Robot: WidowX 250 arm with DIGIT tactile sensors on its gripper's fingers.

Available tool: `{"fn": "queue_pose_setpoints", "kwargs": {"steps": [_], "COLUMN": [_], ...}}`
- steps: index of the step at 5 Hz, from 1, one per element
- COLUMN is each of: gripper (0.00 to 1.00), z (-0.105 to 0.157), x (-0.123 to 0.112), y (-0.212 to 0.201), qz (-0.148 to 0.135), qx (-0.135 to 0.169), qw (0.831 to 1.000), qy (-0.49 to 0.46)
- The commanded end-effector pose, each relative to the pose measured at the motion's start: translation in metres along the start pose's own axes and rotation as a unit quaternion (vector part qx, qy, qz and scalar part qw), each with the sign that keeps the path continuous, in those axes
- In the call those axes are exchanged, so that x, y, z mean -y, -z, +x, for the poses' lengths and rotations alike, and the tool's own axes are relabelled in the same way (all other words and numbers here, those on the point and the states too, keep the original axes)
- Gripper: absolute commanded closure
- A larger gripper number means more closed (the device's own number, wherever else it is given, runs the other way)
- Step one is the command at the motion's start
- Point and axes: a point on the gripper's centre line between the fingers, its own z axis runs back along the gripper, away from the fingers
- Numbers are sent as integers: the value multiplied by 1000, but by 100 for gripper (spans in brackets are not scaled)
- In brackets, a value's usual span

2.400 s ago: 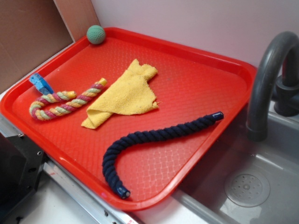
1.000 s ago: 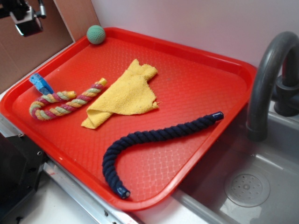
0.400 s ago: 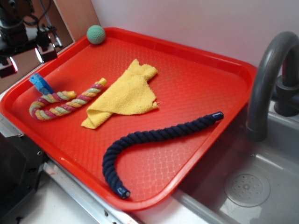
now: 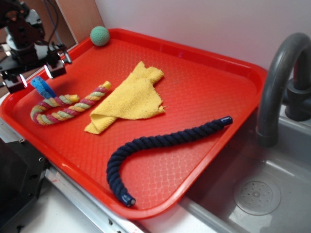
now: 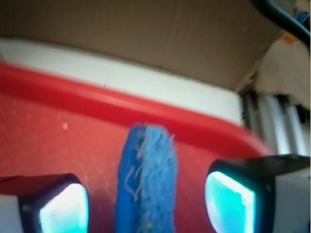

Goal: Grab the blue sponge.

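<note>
- The blue sponge (image 4: 43,87) stands on edge at the left of the red tray (image 4: 204,63), touching the striped rope (image 4: 65,108).
- The gripper (image 4: 35,76) hangs just above it, jaws wide, one on either side of the sponge (image 5: 146,179).
- The yellow cloth (image 4: 129,97) lies mid-frame.

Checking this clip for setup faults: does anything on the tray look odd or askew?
Only minor things: the blue sponge stands on edge against the striped rope, and the yellow cloth lies crumpled. Nothing is spilled or visibly damaged. The gripper is open above the sponge.
</note>
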Motion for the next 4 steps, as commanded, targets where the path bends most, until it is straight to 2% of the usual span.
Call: {"fn": "queue_pose_setpoints", "kwargs": {"steps": [1,2,4], "gripper": [0,100,100], "z": [-7,-12,-9], "x": [-9,-10,-14], "y": [4,3,0], "qz": [0,4,23], "qx": [-14,-14,-20], "qw": [1000,1000,998], "qy": [-5,-11,-53]}}
